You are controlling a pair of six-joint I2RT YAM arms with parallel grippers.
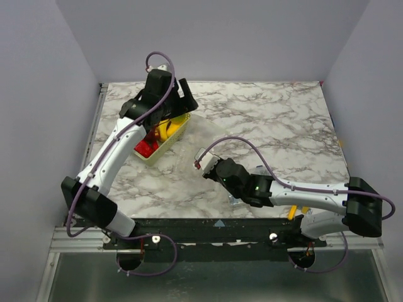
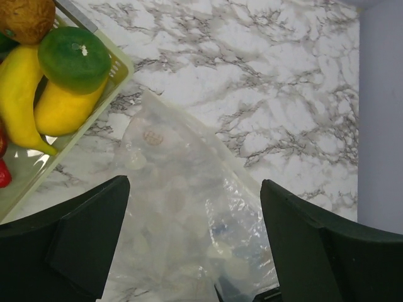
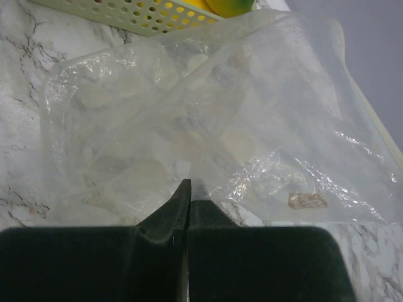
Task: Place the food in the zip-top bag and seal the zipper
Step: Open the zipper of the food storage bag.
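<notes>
Tabletop (image 1: 283, 126) in grey-veined marble pattern carries everything. The zip-top bag (image 2: 189, 214), clear and crumpled, lies on it just beside the basket (image 2: 119, 63), one corner of the film almost at the basket's rim. That pale lattice basket holds the food (image 2: 74, 56): a green fruit atop a yellow one, a banana (image 2: 19, 94), a brown piece, something red at the edge. The left gripper (image 2: 194, 189) hangs over the bag, jaws spread wide, gripping nothing. The right gripper (image 3: 189, 192) is clenched tip to tip, pinching a fold at the bag's near edge.
</notes>
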